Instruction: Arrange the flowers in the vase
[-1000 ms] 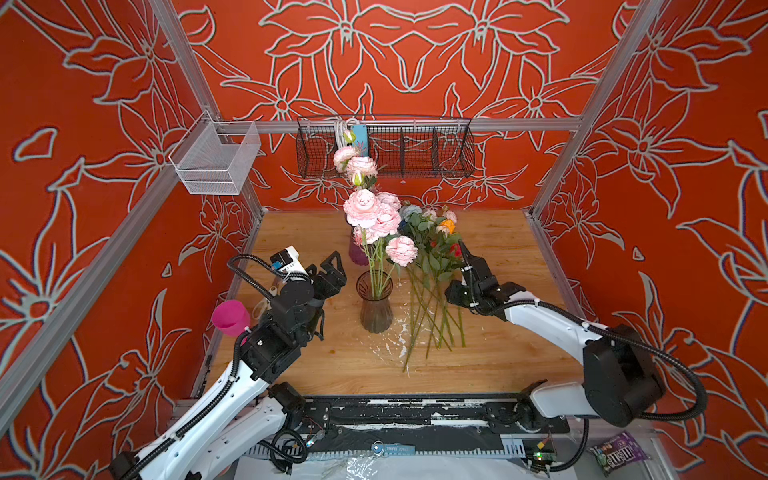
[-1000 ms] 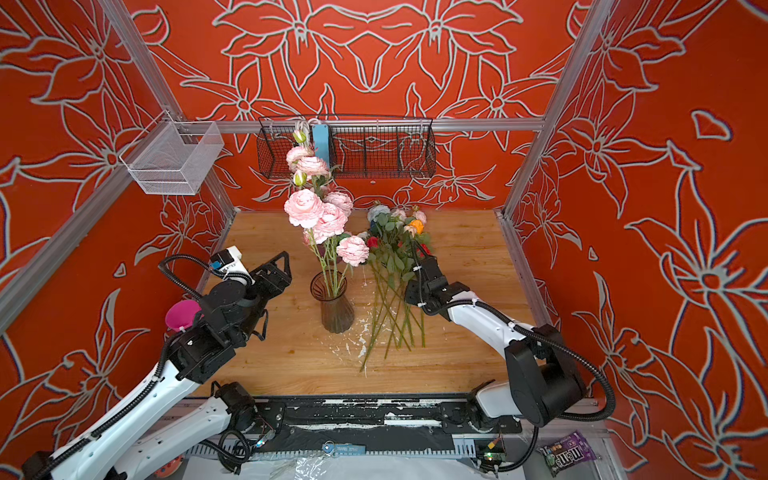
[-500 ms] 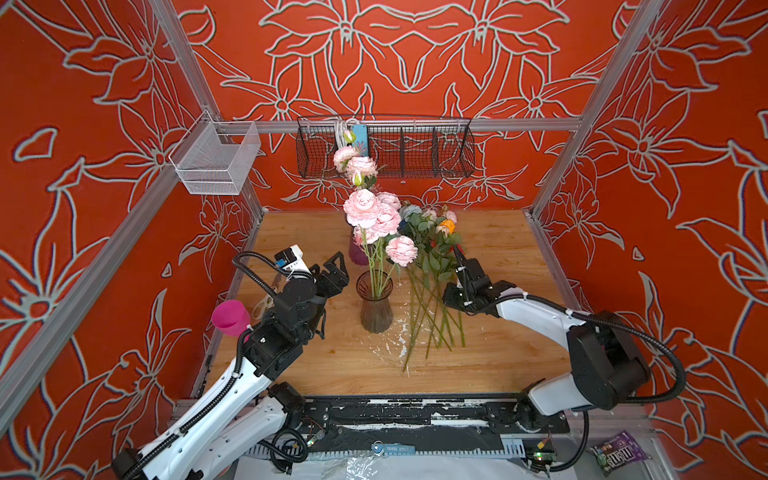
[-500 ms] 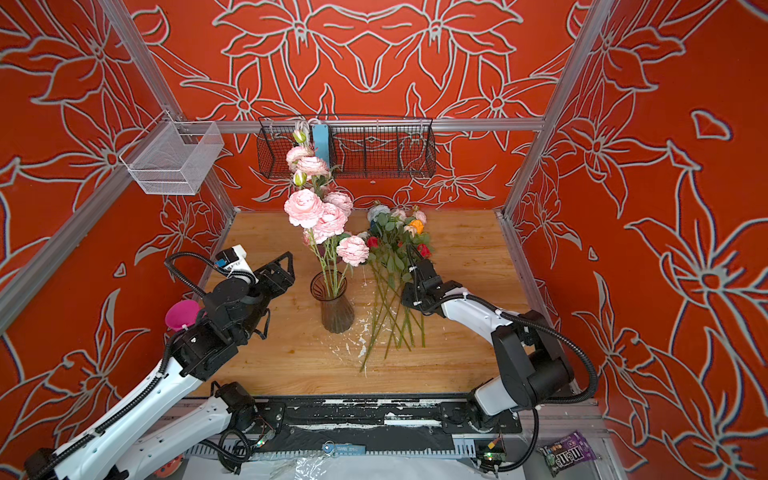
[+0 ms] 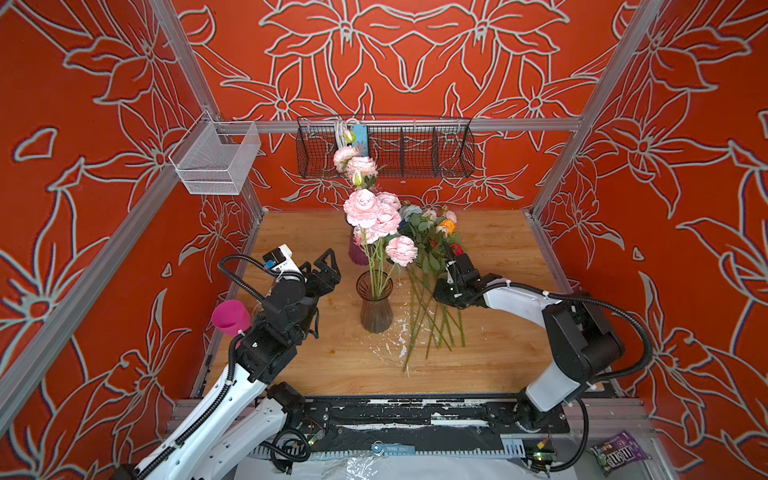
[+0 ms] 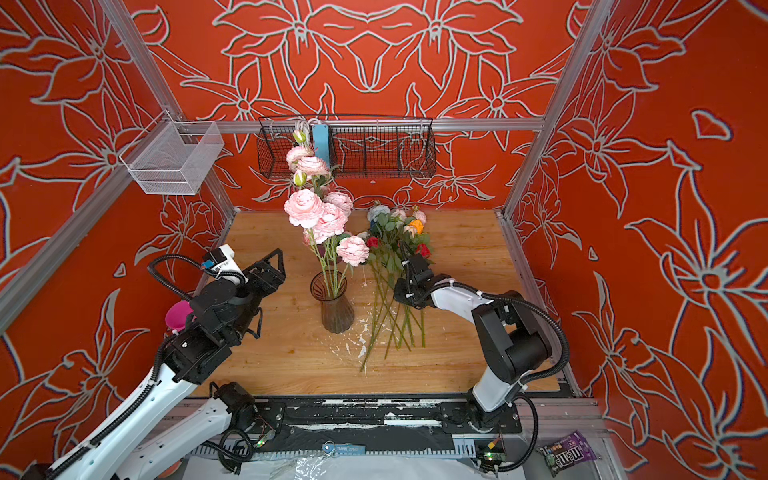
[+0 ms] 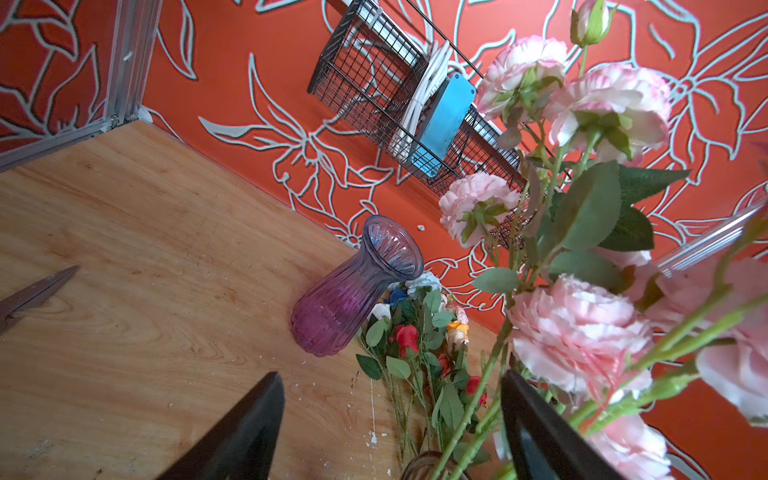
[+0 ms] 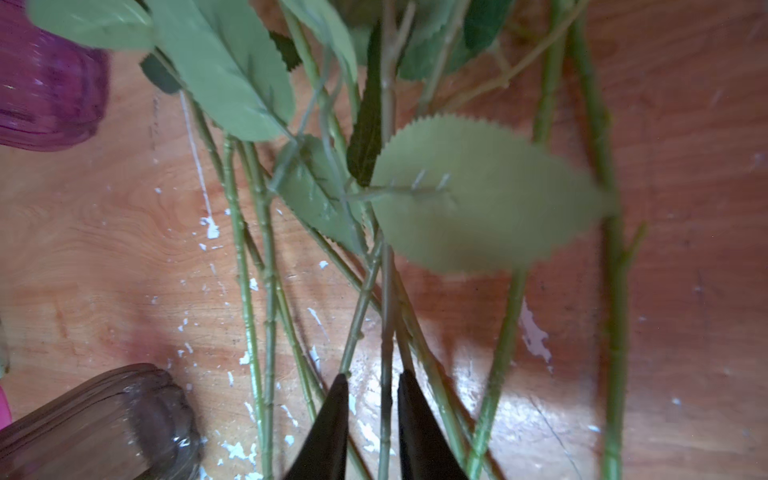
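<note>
Right jaws narrowed around a stem [image 8: 386, 332].

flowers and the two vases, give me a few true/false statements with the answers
1. The pink peonies stand in the brown glass vase. True.
2. The roses are in the purple vase. False: that vase is empty; the roses lie on the table beside it.
3. The left pincer is open and holds nothing. True.
4. The right pincer grips a peony bloom. False: its jaws stand narrowly apart, either side of a rose stem.
5. The brown glass vase lies on its side. False: it stands upright.
</note>
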`<state>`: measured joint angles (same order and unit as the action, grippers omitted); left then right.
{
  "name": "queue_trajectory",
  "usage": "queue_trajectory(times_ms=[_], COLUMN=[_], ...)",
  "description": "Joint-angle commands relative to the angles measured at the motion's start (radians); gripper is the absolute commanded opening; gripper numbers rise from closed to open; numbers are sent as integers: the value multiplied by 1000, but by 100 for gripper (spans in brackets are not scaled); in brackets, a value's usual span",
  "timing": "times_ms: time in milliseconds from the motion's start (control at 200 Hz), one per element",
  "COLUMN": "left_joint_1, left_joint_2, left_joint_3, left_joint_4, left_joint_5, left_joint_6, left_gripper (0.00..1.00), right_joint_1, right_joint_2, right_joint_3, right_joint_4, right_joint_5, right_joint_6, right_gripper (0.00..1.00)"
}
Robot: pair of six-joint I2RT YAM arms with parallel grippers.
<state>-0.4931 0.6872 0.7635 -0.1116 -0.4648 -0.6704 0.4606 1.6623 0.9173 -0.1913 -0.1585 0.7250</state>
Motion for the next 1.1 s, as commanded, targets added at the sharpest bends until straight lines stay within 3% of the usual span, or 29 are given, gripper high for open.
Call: queue_trajectory(times_ms=[0,230,525,771,936,1096], left_joint_1=[13,21,22,22,22,22], left_joint_2=[-11,-6,-7,-2,19,41], left_joint_3=[5,5,3,2,8,13], left_joint_4=[19,20,22,59,85,93], left_joint_5=[12,25,40,132,203,235], left_joint_6=[-13,-17,-22,4,28,35], left_gripper=[82,82,82,82,82,82], right_joint_1=[9,9,9,9,6,2], right_joint_2=[16,-64,-401,-619,-648,-534], right_joint_3=[9,-9,-77,-120,-80,59], right_joint_4=[22,-3,-108,-161,-217,-313], right_joint_5=[-11,25,166,235,332,538], right_joint_6=[24,19,-73,-181,-259,-361], right_gripper=[15,0,0,0,0,0])
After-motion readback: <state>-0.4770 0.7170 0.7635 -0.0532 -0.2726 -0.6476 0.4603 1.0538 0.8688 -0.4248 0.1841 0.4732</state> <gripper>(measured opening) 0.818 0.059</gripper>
